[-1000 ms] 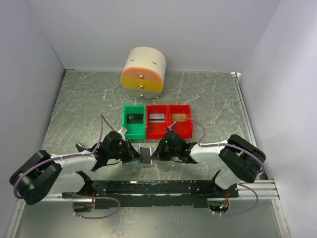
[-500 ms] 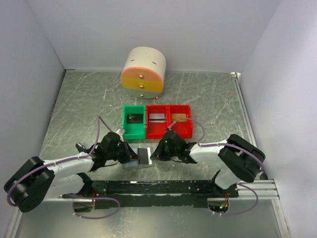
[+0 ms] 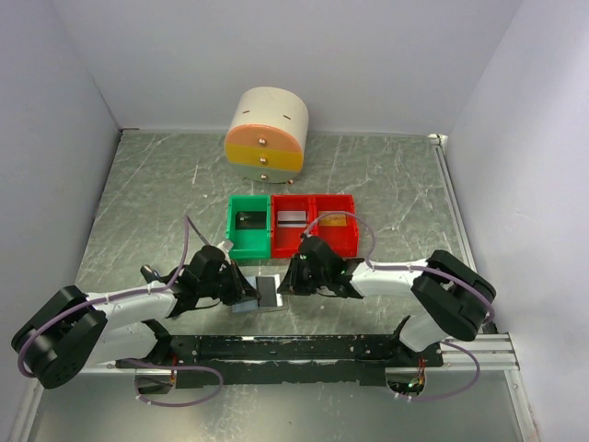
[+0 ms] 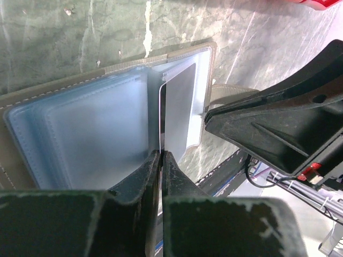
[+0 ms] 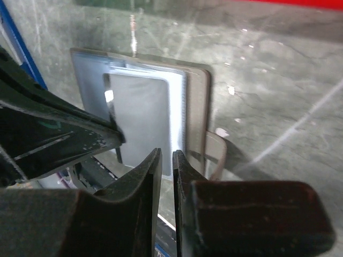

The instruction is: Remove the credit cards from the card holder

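- While the left gripper (image 4: 161,156) has its fingers clenched on the lower edge of a grey card (image 4: 179,110) that stands partly out of its pocket, the pull should run straight along the pocket, so the card slides rather than bends.
- The card holder (image 3: 262,295) lies open on the table (image 3: 147,203) in the lower middle of the overhead view, between the two arms (pale blue pockets facing up).
- The right gripper (image 5: 166,156) sits at the holder's right edge in the left wrist view, its fingers a thin slit apart. I cannot tell whether they pinch the cover. It should pin the holder down, or the holder will likely trail after the card.
- Just above, a green bin (image 3: 248,250) and two red bins (image 3: 336,246) stand in a row, with a round drawer box (image 3: 266,133) higher up. None of these blocks the pull, but the two grippers crowd each other closely.
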You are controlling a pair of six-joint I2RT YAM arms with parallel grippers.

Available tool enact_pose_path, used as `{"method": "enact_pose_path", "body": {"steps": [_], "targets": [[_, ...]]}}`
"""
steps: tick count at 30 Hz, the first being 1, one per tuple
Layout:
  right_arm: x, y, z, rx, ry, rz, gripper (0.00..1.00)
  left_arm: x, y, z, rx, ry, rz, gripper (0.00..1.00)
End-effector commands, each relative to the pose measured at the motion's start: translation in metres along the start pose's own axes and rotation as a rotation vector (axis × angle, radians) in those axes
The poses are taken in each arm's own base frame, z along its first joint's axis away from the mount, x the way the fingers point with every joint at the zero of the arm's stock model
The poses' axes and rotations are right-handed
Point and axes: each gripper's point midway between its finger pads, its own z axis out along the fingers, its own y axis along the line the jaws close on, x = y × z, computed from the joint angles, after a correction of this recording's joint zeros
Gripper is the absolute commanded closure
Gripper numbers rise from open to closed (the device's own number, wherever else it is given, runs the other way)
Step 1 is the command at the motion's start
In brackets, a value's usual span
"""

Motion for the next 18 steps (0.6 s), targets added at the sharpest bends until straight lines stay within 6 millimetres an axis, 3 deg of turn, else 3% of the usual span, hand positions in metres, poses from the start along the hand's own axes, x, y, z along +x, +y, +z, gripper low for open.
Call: {"method": "enact_pose_path", "body": {"steps": [1, 6, 13, 18], "targets": [[0.002, 0.018, 0.006, -0.062, 0.045, -0.042, 0.85, -0.004, -0.004, 0.000, 0.010, -0.003, 0.014, 0.86], [0.002, 0.016, 0.016, -0.052, 0.050, -0.034, 0.84, -0.003, -0.004, 0.000, 0.008, -0.004, 0.015, 0.85], [0.014, -0.029, 0.024, 0.134, 0.075, 0.019, 0.84, -0.005, -0.009, -0.002, 0.029, -0.014, 0.019, 0.69], [0.020, -0.038, 0.021, 0.144, 0.074, 0.046, 0.84, -0.009, -0.013, -0.004, 0.044, -0.033, 0.015, 0.71]]}}
